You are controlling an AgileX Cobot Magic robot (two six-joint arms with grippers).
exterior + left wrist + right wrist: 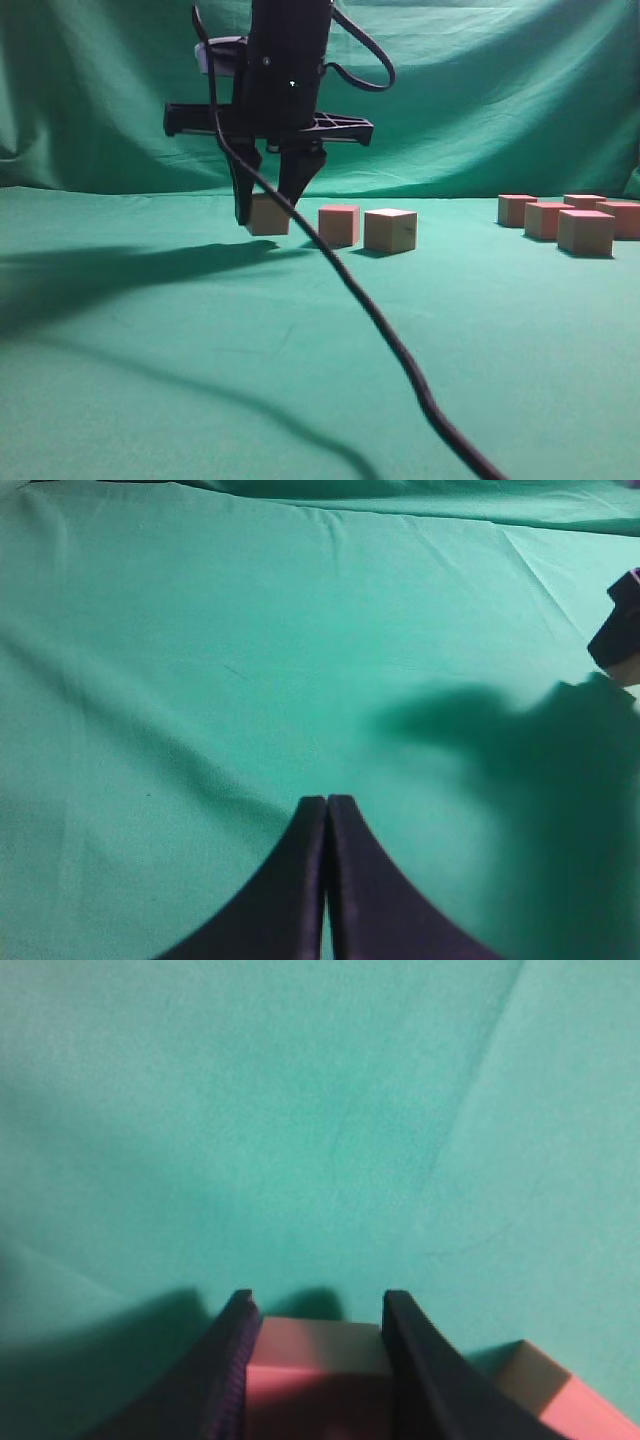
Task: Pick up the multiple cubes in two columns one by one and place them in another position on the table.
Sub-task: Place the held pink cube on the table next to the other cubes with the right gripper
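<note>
My right hand (268, 213) is clamped on a pink wooden cube (267, 215); it looks light, rigid, best squeezed across flat opposite faces. Left hand (327, 815) is pressed together.

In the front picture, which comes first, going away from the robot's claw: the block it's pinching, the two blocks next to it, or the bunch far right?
1. Pinched cube, between the right gripper fingers.
2. Middle cube, just right.
3. Next cube, further right.
4. Far-right bunch, farthest.
</note>
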